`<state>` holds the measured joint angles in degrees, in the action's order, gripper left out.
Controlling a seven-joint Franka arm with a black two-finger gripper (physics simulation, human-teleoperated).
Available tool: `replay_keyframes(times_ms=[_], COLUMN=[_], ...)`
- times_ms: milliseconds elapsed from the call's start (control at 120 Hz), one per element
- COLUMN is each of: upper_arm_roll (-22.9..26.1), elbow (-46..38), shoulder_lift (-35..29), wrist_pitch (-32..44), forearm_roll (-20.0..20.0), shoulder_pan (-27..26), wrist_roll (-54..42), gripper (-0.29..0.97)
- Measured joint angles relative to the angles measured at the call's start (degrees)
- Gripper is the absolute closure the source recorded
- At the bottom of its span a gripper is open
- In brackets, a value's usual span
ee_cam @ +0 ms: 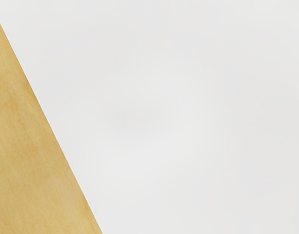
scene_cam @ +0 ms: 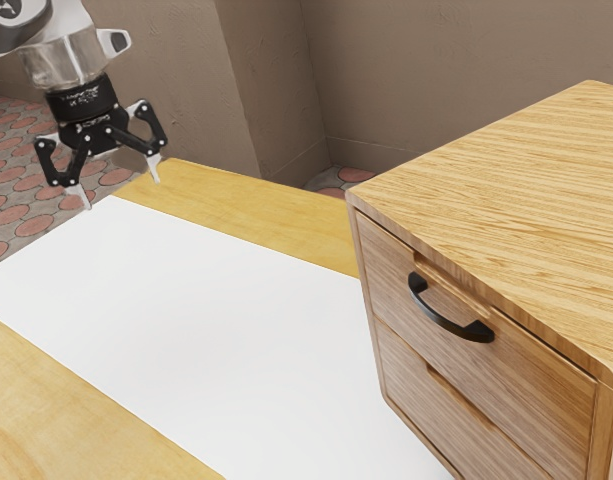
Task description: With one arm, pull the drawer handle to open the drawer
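Note:
A wooden cabinet [scene_cam: 516, 210] with two drawers stands at the exterior view's right. The upper drawer [scene_cam: 456, 335] carries a black curved handle [scene_cam: 448, 310] and looks shut, its front flush with the cabinet. My gripper [scene_cam: 120, 186] hangs open at the exterior view's upper left, well above the table and far from the handle, with nothing between its fingers. The wrist view looks down on the white mat [ee_cam: 188, 117] and a strip of wooden tabletop [ee_cam: 27, 175].
A large white mat [scene_cam: 186, 330] covers most of the wooden table [scene_cam: 256, 210]. The lower drawer [scene_cam: 456, 420] sits below the upper one. Behind the table are brown walls and a patterned floor [scene_cam: 26, 190].

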<state>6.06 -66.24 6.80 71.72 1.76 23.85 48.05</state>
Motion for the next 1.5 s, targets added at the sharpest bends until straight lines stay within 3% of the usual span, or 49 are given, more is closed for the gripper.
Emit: replay_keyframes(times_ms=[150, 267, 450, 600, 700, 825, 967, 1217, 1500], upper_arm_roll=[-0.03, 0.51, 11.06, 14.05, 14.41, 4.84, -2.02, -2.48, -1.01], elbow=[0.09, 3.17, 6.83, 6.57, 6.43, 0.44, -8.71, -15.2, -21.18], shoulder_lift=[-0.04, -6.02, -7.09, -8.63, -9.35, -12.09, -13.62, -13.64, -18.37], wrist_pitch=[2.69, 3.77, 7.65, 12.01, 13.77, 16.82, 24.01, 36.89, 32.58], forearm_roll=[0.01, 0.1, -0.08, -0.69, -0.77, -0.5, 2.28, 6.64, 7.0], shoulder_pan=[-0.11, 0.68, 9.49, 10.62, 4.55, -16.61, -24.2, -30.33, -32.19], wrist_roll=[7.11, 11.58, 17.11, 20.42, 21.63, 22.86, 24.11, 26.29, 32.15], gripper=[0.02, 0.02, 0.02, 0.02, 0.02, 0.02, 0.03, 0.03, 0.05])
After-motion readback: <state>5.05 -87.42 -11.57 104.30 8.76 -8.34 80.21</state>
